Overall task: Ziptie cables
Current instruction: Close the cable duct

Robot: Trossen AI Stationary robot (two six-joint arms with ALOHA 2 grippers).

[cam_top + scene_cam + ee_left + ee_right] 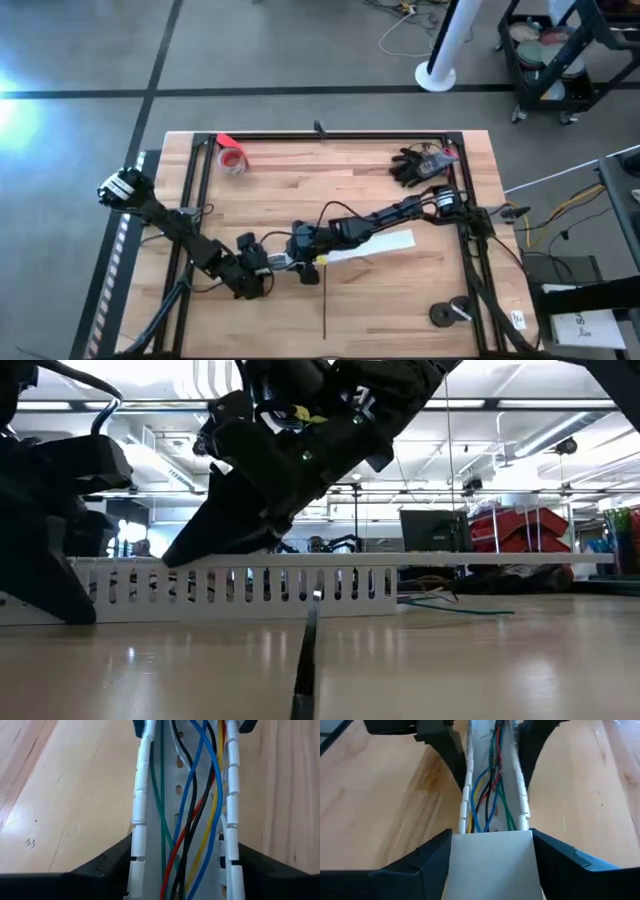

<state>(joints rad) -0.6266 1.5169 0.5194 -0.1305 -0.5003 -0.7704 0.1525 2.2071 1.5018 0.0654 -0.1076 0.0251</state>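
A long white slotted strip [385,243] lies on the wooden table [300,185], an open channel standing on its base [350,590]. The cables [192,795], blue, green, black, red and yellow wires, run along inside it [490,795]. My left gripper [262,268] is at the strip's left end, and its fingers [107,867] are shut on the channel. Just to the right of it, my right gripper [300,245] faces it and is shut on the strip's flat covered part [490,865]. A thin black ziptie [325,300] lies flat toward the near edge. My left gripper holds the white strip by its two slotted side walls [137,845], one finger outside each wall. The fingers run along the strip, coming from the table's left. The strip stays on the table with the cables loose inside. My right gripper pinches the strip at its covered part [465,851], one finger on each long side. It slants down from the table's right, along the strip. In the low view its fingertip [190,552] reaches only the strip's top edge, and the strip rests on the table.
A red tape roll [232,158] sits at the far left and black gloves [420,165] at the far right. A small dark round part [450,313] lies at the near right corner. A black frame [330,137] runs round the table.
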